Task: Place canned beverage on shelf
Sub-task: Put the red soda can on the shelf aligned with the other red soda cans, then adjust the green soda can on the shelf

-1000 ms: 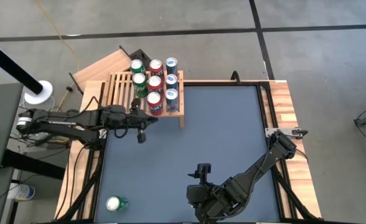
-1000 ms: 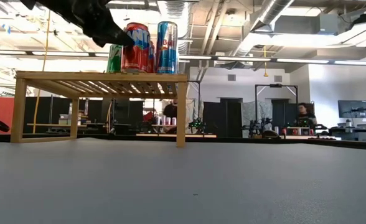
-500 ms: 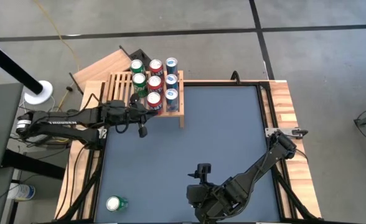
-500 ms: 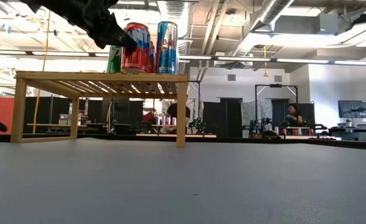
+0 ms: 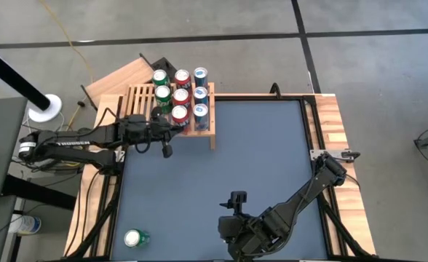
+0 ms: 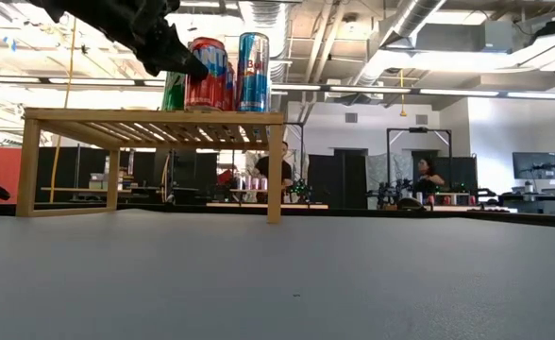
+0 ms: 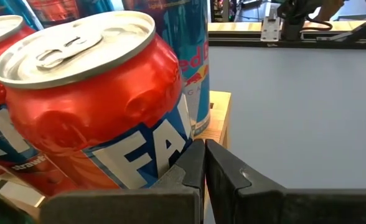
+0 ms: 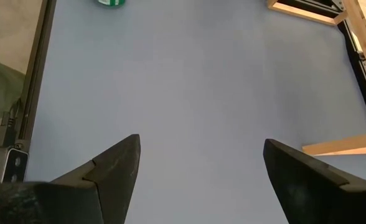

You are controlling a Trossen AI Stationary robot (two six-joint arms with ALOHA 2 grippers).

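Observation:
The slatted wooden shelf (image 5: pixel 145 105) (image 6: pixel 155 118) stands at the table's far left and carries several upright cans in green, red and blue. My left gripper (image 5: pixel 173 123) (image 6: pixel 200 68) (image 7: pixel 203 146) is shut and sits at the near row's dented red can (image 5: pixel 179 113) (image 7: pixel 89 93). A green can (image 5: pixel 136 238) (image 8: pixel 111 2) stands on the table's near left. My right gripper (image 8: pixel 198 146) hangs open over the near middle of the table (image 5: pixel 227 231), with nothing between its fingers. My left gripper rests the tips of its shut fingers (image 7: pixel 194 155) against the lower side wall (image 7: pixel 180 146) of the red can, on the can's near side. The fingers come almost level from the table's left. The can stands upright on the shelf's slats beside a blue can (image 7: pixel 198 68).
A plain wooden board (image 5: pixel 119 76) lies behind the shelf. Wooden rails (image 5: pixel 334 124) run along the table's sides. The blue mat (image 5: pixel 258 153) between the shelf and my right arm is open room. People stand in the room beyond, in the low view.
My left gripper, shut throughout, has swung toward the table's far edge and come up against the red can in the shelf's near row. That can has slid a little toward the far side, closer to the red can behind it.

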